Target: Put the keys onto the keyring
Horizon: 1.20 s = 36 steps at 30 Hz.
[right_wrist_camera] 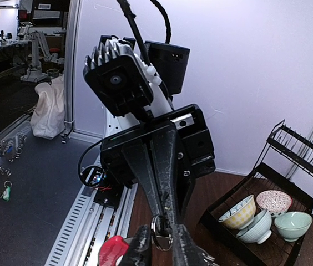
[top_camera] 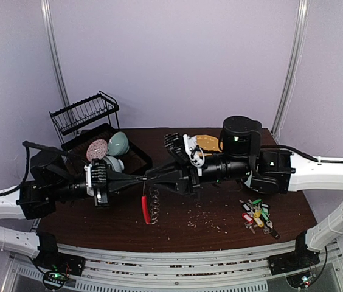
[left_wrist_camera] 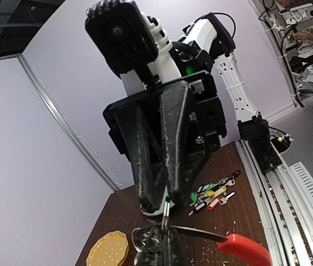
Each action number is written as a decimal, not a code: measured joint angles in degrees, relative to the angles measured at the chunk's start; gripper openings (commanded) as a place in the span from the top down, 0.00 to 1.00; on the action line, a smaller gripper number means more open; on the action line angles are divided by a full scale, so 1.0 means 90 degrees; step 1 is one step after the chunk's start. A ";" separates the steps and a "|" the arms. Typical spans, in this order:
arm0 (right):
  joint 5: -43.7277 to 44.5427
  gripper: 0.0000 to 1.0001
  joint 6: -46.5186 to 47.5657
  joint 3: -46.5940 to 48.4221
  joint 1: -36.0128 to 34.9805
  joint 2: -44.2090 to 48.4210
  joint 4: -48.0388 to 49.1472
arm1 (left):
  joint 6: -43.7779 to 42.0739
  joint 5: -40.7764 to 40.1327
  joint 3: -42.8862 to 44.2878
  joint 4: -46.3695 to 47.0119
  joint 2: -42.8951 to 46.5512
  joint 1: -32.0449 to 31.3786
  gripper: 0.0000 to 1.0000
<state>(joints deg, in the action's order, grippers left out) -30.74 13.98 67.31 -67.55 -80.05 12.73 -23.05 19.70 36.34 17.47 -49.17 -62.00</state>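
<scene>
Left gripper (top_camera: 138,180) and right gripper (top_camera: 152,178) meet tip to tip, both pinching the keyring (top_camera: 145,210), which hangs beneath them. Best hold one pinch firm and pry a loop open — keys (top_camera: 256,214) lie behind the right wrist.

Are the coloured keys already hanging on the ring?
No, the keys lie in a pile on the table, well apart from the keyring.

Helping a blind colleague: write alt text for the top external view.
The left gripper and right gripper meet tip to tip above a table, both pinching the keyring, whose red arc hangs below. Keys lie front right; a dish rack with bowls stands back left.
</scene>
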 measured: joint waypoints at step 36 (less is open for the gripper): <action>-0.1911 1.00 -0.3699 -0.1248 0.0639 -0.0583 0.5450 | 0.1972 0.0357 -0.0221 0.2072 -0.0330 -0.0318 0.72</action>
<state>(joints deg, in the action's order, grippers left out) -47.94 -19.31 56.07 -61.80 -85.30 61.78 -5.30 22.92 34.35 36.12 -52.14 -64.86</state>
